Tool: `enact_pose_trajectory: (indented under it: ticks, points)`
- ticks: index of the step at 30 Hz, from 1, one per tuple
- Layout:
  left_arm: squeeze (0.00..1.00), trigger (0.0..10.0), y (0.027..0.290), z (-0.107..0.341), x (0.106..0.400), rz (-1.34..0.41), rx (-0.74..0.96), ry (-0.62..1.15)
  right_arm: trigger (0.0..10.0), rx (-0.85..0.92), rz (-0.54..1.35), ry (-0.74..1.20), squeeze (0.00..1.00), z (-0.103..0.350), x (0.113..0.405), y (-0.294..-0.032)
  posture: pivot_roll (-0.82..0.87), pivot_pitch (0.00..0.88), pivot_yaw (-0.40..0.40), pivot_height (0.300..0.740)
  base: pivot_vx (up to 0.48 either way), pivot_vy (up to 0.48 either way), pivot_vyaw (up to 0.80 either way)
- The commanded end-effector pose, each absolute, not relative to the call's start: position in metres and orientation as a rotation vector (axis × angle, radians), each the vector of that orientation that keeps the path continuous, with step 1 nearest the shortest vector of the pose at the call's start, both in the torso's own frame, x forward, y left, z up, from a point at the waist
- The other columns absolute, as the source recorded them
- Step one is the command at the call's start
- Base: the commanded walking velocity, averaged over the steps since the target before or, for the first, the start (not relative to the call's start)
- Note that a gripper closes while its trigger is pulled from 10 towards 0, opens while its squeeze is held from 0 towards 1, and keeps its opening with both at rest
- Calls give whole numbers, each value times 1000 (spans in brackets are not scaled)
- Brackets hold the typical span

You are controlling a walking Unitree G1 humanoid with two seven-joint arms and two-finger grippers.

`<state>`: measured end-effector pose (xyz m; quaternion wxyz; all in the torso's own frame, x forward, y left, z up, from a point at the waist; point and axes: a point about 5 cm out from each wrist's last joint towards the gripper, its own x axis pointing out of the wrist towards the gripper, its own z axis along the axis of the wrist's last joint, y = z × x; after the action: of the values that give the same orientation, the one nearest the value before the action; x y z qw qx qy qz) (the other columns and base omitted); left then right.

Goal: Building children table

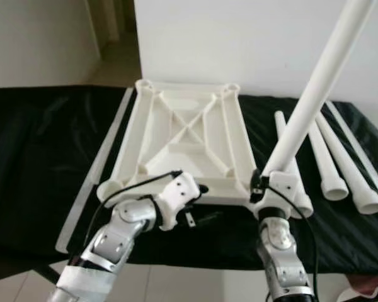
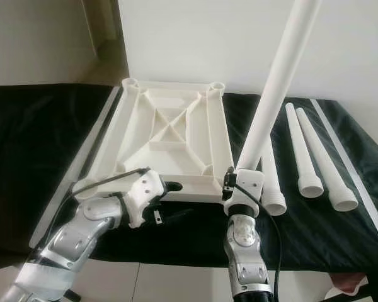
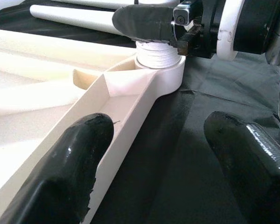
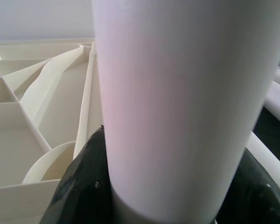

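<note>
Two silver jointed arms, white wrist housings, black cables looped along forearms. Left gripper (image 3: 154, 158): thick glossy black fingers (image 3: 70, 163). Right gripper (image 1: 264, 182): black fingers, toothed metal rack.

A white plastic ribbed tabletop (image 1: 183, 135) lies upside down in the middle of the black cloth-covered bench (image 1: 38, 163), its near edge close to the bench's front edge. In its near right corner socket stands a long white plastic leg tube (image 1: 315, 88), leaning up and to the right, with the right gripper (image 1: 268, 182) clamped round its base. Three more white leg tubes (image 1: 340, 163) lie side by side on the bench to the right. The left gripper (image 1: 198, 217) sits at the tabletop's near edge, fingers parted.
</note>
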<state>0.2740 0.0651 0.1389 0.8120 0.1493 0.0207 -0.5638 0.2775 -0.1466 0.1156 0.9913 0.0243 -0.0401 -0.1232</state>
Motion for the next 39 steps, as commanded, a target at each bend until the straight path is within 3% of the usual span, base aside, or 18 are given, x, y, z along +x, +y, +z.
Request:
enact_pose_trajectory:
  ticks: [1,6,7,8,9,24,25,33,39]
  points:
    - [0,10000,67,136,272,-1195,315,53,10000,113,-291,28,0,97,273,-146,53,0,-36,740,0,0,0]
    - [0,10000,69,136,272,-1193,318,58,10000,111,-283,22,0,97,273,-142,59,0,-32,740,0,0,0]
    - [0,10000,69,137,273,-1192,320,57,10000,122,-254,12,596,98,273,-139,59,0,-32,740,0,0,0]
    - [0,10000,69,137,273,-1192,320,57,10000,125,-243,6,596,99,273,-137,59,0,-32,740,0,0,0]
    - [0,10000,69,137,273,-1192,320,57,10000,138,-224,-3,1000,100,273,-135,57,0,-29,740,0,0,0]
    - [0,10000,66,134,270,-1205,312,61,10000,91,-124,-63,1000,109,272,-146,39,0,-27,740,0,0,0]
    - [0,10000,65,134,270,-1203,312,57,10000,89,-60,-73,0,109,271,-148,38,0,-29,740,0,0,0]
    - [0,10000,64,134,270,-1196,317,46,10000,24,144,-94,0,115,273,-147,38,0,-32,740,0,0,0]
    - [0,10000,65,134,270,-1183,324,41,10000,-14,156,-108,0,118,280,-152,46,0,-35,740,0,0,0]
